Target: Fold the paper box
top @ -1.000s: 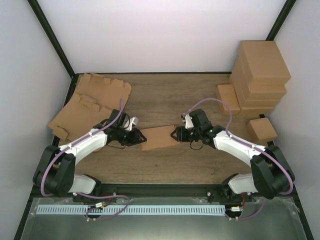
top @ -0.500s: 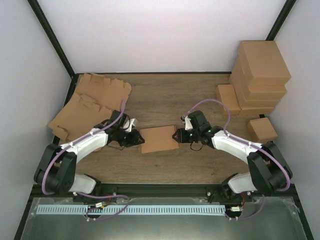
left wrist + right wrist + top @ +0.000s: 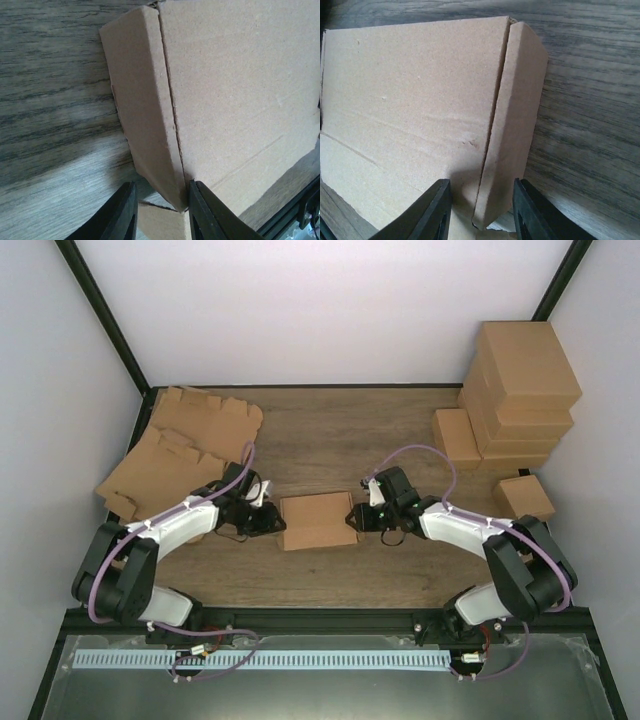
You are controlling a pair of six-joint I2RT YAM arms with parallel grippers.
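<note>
The paper box [image 3: 318, 520], plain brown cardboard, lies flat on the wooden table between my two grippers. My left gripper [image 3: 271, 520] is at its left end. In the left wrist view the jaws [image 3: 161, 214] are apart and straddle the raised left side flap [image 3: 142, 100], which touches one finger [image 3: 206, 215]. My right gripper [image 3: 357, 517] is at the right end. In the right wrist view its jaws [image 3: 481, 212] are apart around the raised right side flap [image 3: 515, 115], with a gap on both sides. The box's broad panel shows in both wrist views [image 3: 235, 90] [image 3: 410, 90].
Several flat cardboard blanks [image 3: 185, 445] lie at the back left. Stacked folded brown boxes [image 3: 522, 385] stand at the back right, with a smaller one [image 3: 456, 437] in front and another [image 3: 524, 498] near the right edge. White walls close in the table.
The box has turned a little straighter to the table edge but is still slightly tilted. Both grippers have stayed at its ends, shifting slightly towards me.
</note>
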